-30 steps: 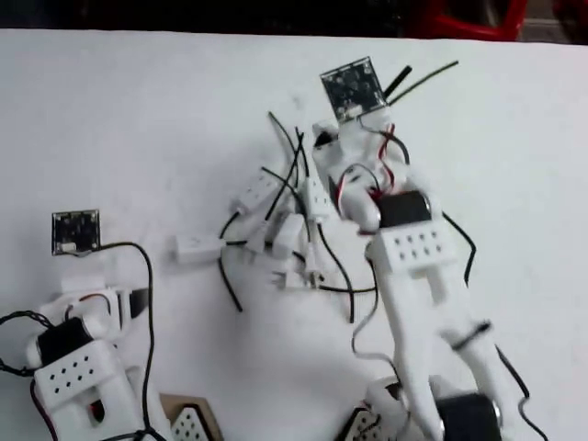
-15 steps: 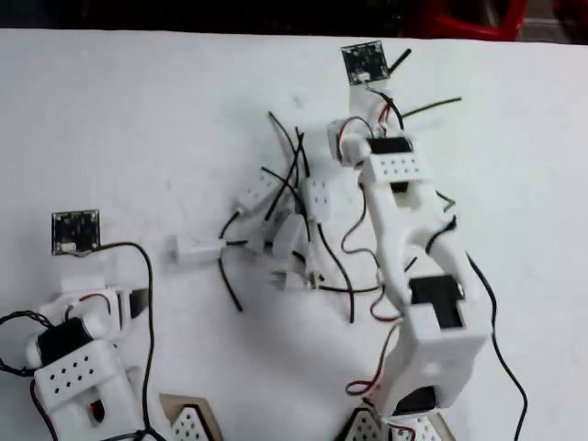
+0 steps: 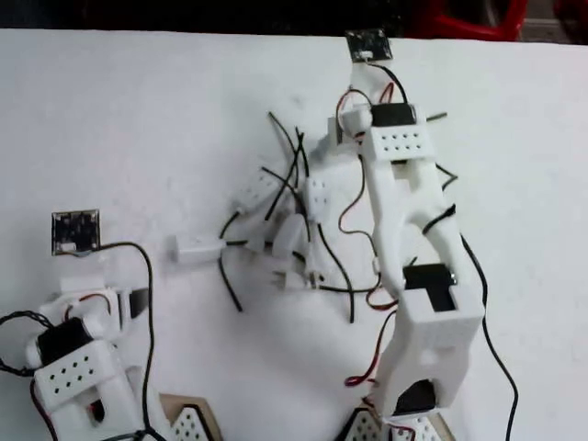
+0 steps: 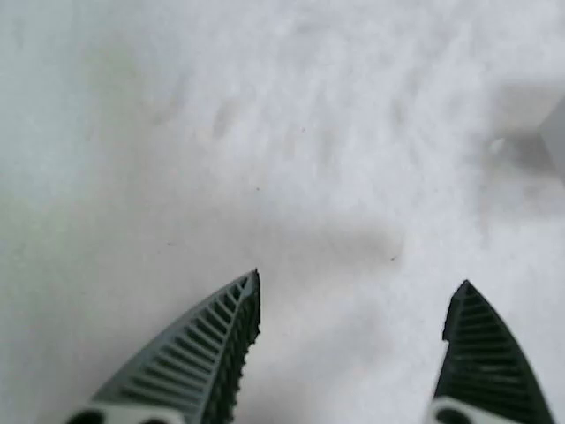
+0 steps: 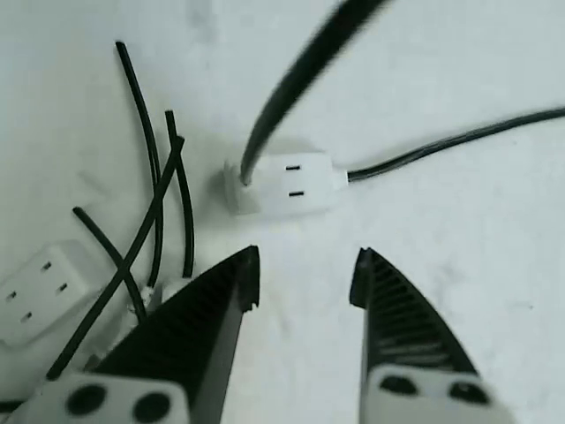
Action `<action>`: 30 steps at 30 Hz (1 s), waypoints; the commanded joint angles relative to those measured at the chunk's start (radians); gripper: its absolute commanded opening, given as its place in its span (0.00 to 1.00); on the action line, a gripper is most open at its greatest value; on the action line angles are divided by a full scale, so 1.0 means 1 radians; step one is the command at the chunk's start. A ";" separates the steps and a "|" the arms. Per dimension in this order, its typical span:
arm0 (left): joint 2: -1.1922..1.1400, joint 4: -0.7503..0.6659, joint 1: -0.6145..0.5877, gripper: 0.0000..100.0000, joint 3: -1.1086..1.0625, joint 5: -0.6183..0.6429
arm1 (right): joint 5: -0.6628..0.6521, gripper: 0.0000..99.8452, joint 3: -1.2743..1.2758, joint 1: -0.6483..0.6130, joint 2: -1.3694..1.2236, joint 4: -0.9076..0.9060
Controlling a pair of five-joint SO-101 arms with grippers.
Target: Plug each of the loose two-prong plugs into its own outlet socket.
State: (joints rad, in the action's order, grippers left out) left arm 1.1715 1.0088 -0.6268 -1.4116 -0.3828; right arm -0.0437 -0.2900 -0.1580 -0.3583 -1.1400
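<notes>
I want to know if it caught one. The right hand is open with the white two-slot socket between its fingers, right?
Not quite. The right hand is open, but the white two-slot socket lies on the table beyond its fingertips, not between them; the right wrist view shows it.

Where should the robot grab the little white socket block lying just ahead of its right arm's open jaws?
Pinch the socket block across its two long flat sides, coming down from above. It lies flat with its slots up, and black cords sit at both short ends, so the long sides look freest for the jaws.
</notes>
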 commanded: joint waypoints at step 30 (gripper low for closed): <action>0.018 -0.018 -0.004 0.33 0.003 0.003 | 0.264 0.11 0.141 -0.463 0.174 -0.280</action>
State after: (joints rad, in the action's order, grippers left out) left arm 1.1715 1.0088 -0.6268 -1.4116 -0.3828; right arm 0.1665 -0.1642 -0.5815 -0.2309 -1.5098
